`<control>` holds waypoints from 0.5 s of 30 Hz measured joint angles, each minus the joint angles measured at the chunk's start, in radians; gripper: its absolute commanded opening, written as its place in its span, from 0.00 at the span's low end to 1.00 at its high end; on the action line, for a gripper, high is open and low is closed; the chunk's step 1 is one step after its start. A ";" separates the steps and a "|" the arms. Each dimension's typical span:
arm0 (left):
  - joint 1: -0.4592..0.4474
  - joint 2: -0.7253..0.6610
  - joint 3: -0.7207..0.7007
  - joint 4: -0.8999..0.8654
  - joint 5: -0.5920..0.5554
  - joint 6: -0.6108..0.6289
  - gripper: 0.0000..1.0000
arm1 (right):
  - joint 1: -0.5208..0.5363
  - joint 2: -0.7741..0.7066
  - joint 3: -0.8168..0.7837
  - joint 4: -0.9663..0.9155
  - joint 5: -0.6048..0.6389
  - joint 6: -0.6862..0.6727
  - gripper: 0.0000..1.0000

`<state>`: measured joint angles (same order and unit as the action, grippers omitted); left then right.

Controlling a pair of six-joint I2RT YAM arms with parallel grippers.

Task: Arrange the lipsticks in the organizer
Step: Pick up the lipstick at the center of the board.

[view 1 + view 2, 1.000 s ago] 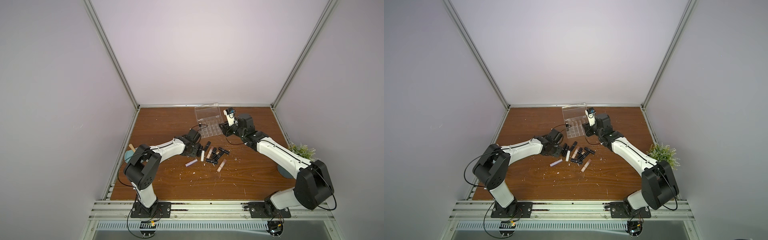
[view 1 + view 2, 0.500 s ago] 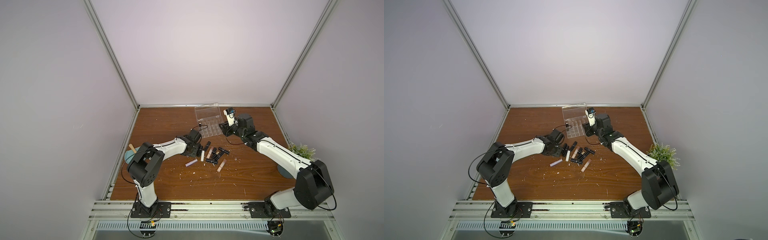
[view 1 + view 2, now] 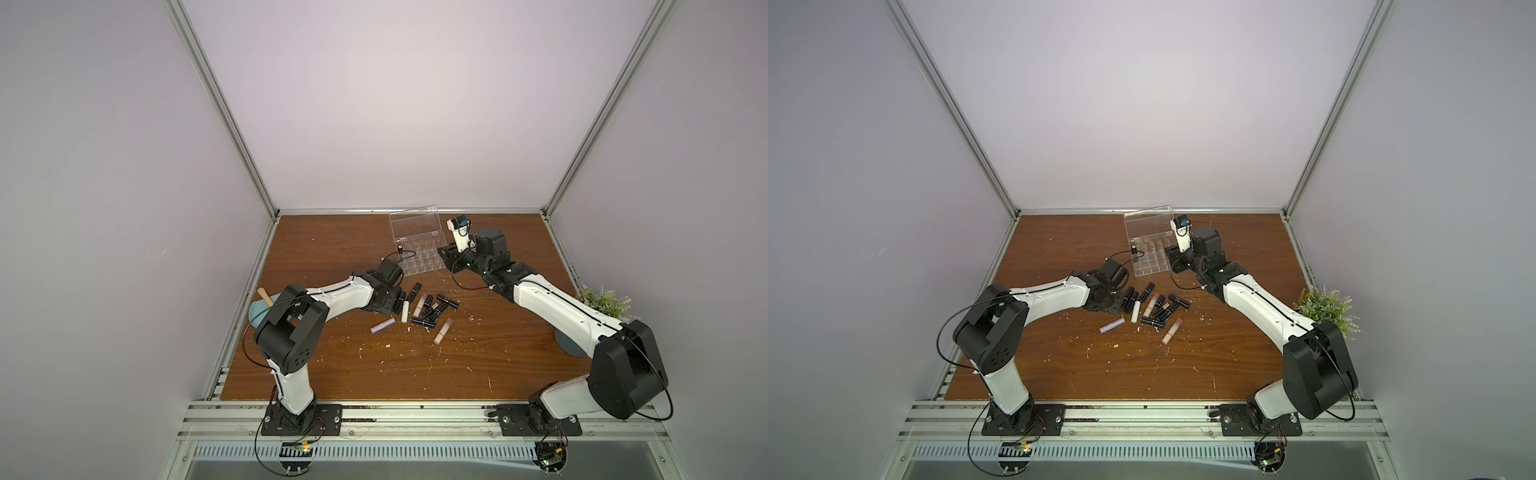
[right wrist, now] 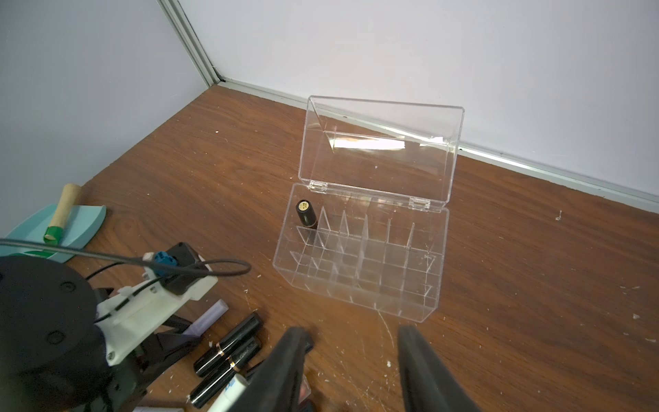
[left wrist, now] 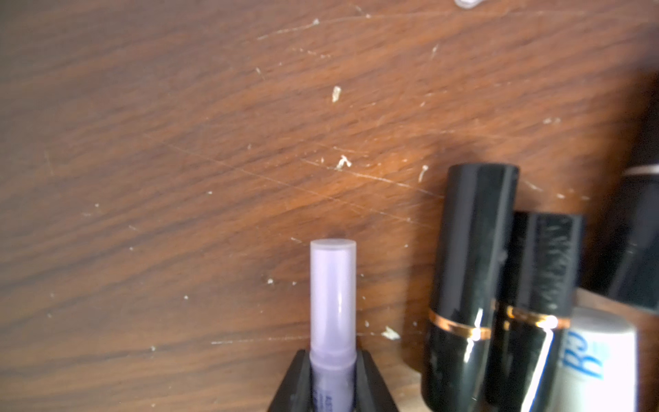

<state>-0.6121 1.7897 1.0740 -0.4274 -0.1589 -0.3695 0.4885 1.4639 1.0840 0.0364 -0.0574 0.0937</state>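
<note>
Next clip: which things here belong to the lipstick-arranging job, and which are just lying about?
Job: clear organizer, lid open; black lipstick standing in its corner compartment; lavender lipstick clamped in the left gripper; loose lipsticks on the table.
Lying about: light-blue dustpan; wooden-handled green tool on it; artificial plant; white debris flecks.

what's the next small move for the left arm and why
Probably a short lift straight up. The left gripper is shut on the lavender lipstick, low over the table and close beside two black gold-banded lipsticks. Rising first should clear them before carrying it to the open organizer, where only one black lipstick stands, in a corner compartment.
</note>
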 measured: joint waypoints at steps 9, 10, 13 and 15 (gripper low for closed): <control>-0.001 -0.016 0.000 -0.005 -0.046 0.005 0.16 | 0.000 0.000 0.000 0.000 -0.002 0.000 0.49; -0.001 -0.031 0.000 -0.005 -0.047 0.010 0.16 | 0.000 0.000 0.000 0.000 -0.004 0.000 0.49; -0.001 -0.095 0.003 -0.002 -0.039 0.031 0.16 | -0.007 0.000 0.000 0.000 -0.033 0.004 0.49; 0.000 -0.154 0.010 0.008 -0.016 0.050 0.16 | -0.018 0.000 0.000 0.000 -0.078 0.013 0.49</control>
<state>-0.6121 1.6352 1.0836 -0.4191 -0.1753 -0.3195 0.4702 1.4639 1.0840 0.0360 -0.1356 0.1062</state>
